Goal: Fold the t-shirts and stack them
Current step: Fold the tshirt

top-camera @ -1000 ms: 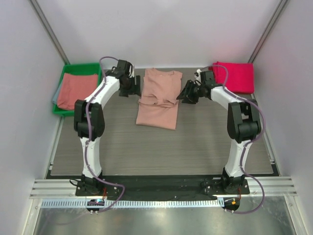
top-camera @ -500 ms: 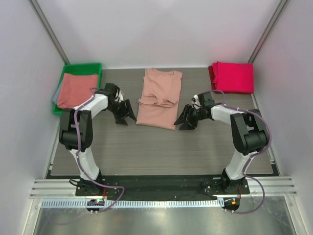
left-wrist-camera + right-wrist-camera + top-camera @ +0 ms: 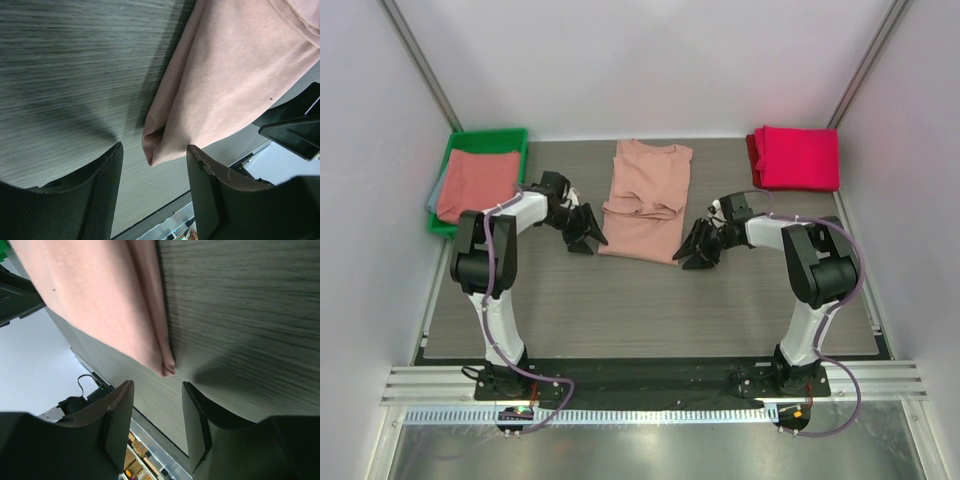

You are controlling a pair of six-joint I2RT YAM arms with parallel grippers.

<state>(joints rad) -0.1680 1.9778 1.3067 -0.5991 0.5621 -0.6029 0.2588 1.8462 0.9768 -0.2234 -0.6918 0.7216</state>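
I had the left jaws spread wide and low over the tabletop [image 3: 650,300]; one hem corner of the salmon-pink t-shirt [image 3: 225,75] lay just ahead of them, in line with their gap, not gripped; the right jaws stood released too, the hem's other corner just in front of their gap, its folded layers showing at the edge; the two pairs flanked the hem, one on each side; the shirt lay flat between them, sleeves folded in; the magenta t-shirt [image 3: 798,158] sat folded well beyond the right jaws, off to their outer side; beyond the left jaws a green bin [image 3: 490,138] held another salmon t-shirt [image 3: 477,183]
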